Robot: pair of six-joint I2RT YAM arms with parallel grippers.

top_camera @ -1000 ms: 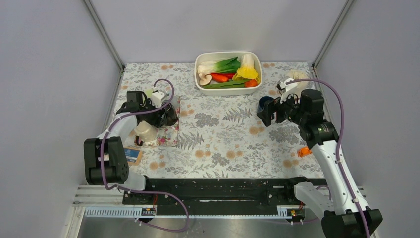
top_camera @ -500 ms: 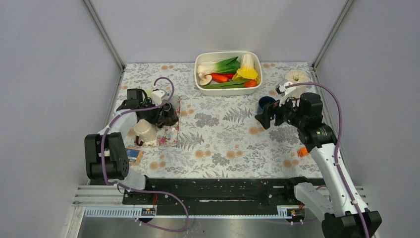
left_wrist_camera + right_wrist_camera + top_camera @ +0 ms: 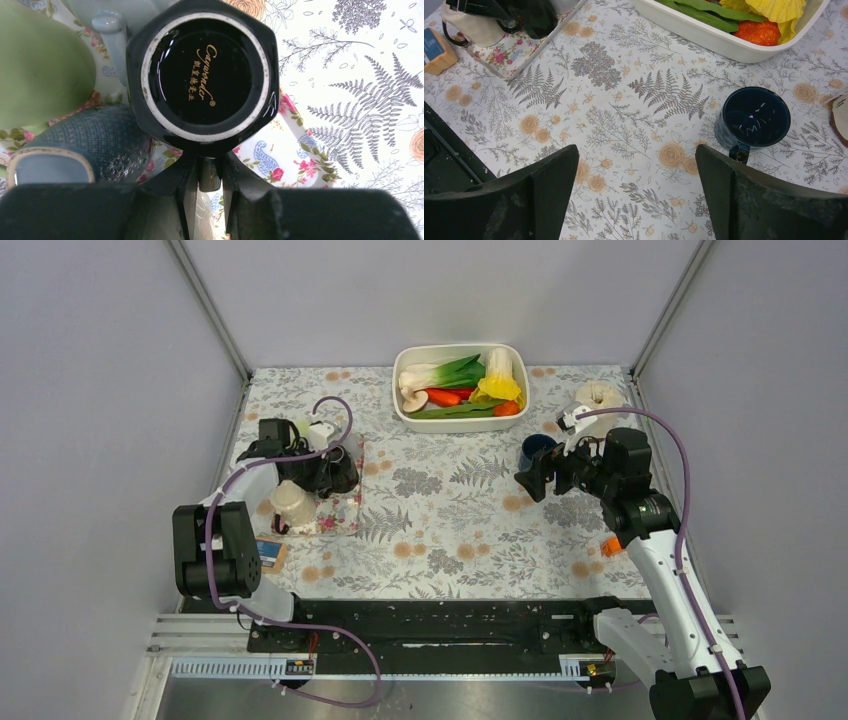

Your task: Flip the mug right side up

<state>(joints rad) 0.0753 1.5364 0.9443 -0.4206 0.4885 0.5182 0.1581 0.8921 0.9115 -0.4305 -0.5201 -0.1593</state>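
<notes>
The black mug [image 3: 202, 75] stood upside down, base facing up, on a floral tray [image 3: 338, 514] near the left edge of the desk [image 3: 450, 520]. The left hand [image 3: 209, 187] was clenched on the mug's handle. The right hand [image 3: 636, 165] hung released, fingers wide apart, over the desk near an upright blue mug [image 3: 751, 117] toward the right edge.

So the mug [image 3: 202, 70] is glossy black with a faceted, roughly six-sided body, and it's sitting upside down. The base faces up, showing a pale unglazed ring with gold script lettering in the middle. It's on the floral tray [image 3: 270, 152] over on the left side of the table [image 3: 450, 510], right beside a textured grey-blue cup [image 3: 95, 135].
</notes>
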